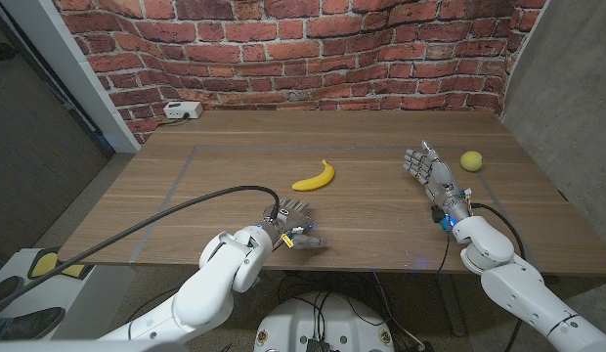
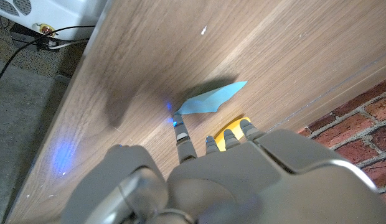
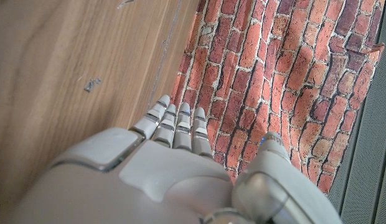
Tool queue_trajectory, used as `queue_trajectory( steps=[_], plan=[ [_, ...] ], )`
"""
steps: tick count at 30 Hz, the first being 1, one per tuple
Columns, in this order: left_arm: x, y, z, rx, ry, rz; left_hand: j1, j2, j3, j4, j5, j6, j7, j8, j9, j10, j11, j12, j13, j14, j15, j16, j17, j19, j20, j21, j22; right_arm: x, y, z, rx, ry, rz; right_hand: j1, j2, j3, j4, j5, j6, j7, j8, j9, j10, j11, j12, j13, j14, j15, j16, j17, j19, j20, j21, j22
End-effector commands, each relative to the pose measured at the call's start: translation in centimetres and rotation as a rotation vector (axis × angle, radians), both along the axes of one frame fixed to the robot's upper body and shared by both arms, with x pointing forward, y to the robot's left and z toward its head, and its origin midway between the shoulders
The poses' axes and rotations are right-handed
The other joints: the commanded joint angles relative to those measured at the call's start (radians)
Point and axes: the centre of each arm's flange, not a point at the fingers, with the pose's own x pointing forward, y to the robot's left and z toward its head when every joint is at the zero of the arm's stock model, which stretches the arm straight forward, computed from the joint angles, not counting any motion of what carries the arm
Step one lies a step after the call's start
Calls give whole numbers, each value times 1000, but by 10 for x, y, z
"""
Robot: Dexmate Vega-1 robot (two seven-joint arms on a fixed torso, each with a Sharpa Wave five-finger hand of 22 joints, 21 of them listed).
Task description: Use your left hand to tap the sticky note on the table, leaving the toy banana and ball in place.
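Note:
A light blue sticky note (image 2: 213,99) lies on the wooden table (image 1: 235,147) near its front edge, one side lifted a little. My left hand (image 1: 291,224) is over it with fingers stretched out and holding nothing; one fingertip (image 2: 178,119) meets the note's corner. In the head view the note is hidden by the hand. The yellow toy banana (image 1: 315,177) lies just beyond my left hand, mid-table. A yellow ball (image 1: 470,160) sits at the right. My right hand (image 1: 432,174) stands open to the left of the ball, apart from it.
A small white box (image 1: 182,110) sits at the table's back left corner by the brick wall (image 1: 283,39). Faint tape lines (image 1: 176,181) run across the tabletop. A black cable (image 1: 186,205) trails from my left arm over the front edge.

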Motion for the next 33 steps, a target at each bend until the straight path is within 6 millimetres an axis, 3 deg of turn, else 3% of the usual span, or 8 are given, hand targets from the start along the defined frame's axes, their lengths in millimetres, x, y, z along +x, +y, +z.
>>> queue_trajectory(
  steps=[1, 17, 25, 31, 33],
  plan=[
    [-1, 1, -1, -1, 8, 24, 3, -6, -3, -3, 5, 16, 3, 2, 2, -127, -10, 2, 1, -169, -5, 0, 1, -139, 9, 5, 2, 0, -3, 1, 8, -3, -1, -5, 0, 0, -4, 7, 6, 1, 0, 2, 3, 6, 0, 6, 2, 4, 0, 3, 6, -4, -1, 3],
    [-3, 5, 42, 31, -102, 39, 8, -5, -4, -2, 5, 26, 2, 2, 2, -118, -10, 3, 1, -159, -6, 3, 1, -131, 10, 7, 2, 5, -4, 12, 24, -23, -5, -5, 0, 0, -5, 7, 7, 0, 0, 2, 4, 5, 0, 6, 3, 4, 1, 3, 5, -4, -3, 3],
    [-1, 4, 53, 32, -121, 43, 9, -5, -4, -2, 5, 27, 1, 1, 2, -113, -12, 4, 1, -156, -7, 3, 1, -127, 10, 8, 2, 2, -6, 17, 10, -31, -15, -5, 1, 0, -5, 7, 8, -1, 0, 2, 5, 4, 1, 6, 3, 3, 1, 3, 5, -4, -3, 3],
    [-5, 16, 58, 11, -172, 39, 15, -4, -4, -1, 5, -7, 2, -16, 2, -104, -12, 5, 1, -146, -6, 5, 0, -121, 10, 10, 1, 2, 7, 18, 28, -54, -11, -5, 1, -1, -5, 7, 9, -1, 0, 2, 7, 4, 1, 6, 3, 3, 1, 3, 5, -4, -4, 3],
    [-7, 20, 63, -7, -221, 40, 20, -4, -4, -1, 5, -38, 0, -27, 2, -96, -12, 6, 1, -121, -7, 12, 0, -95, 13, 19, 1, 4, 11, 18, 19, -61, -18, -5, 1, -1, -5, 7, 9, -2, 1, 2, 8, 4, 2, 6, 4, 3, 1, 3, 6, -4, -4, 3]
  ],
)
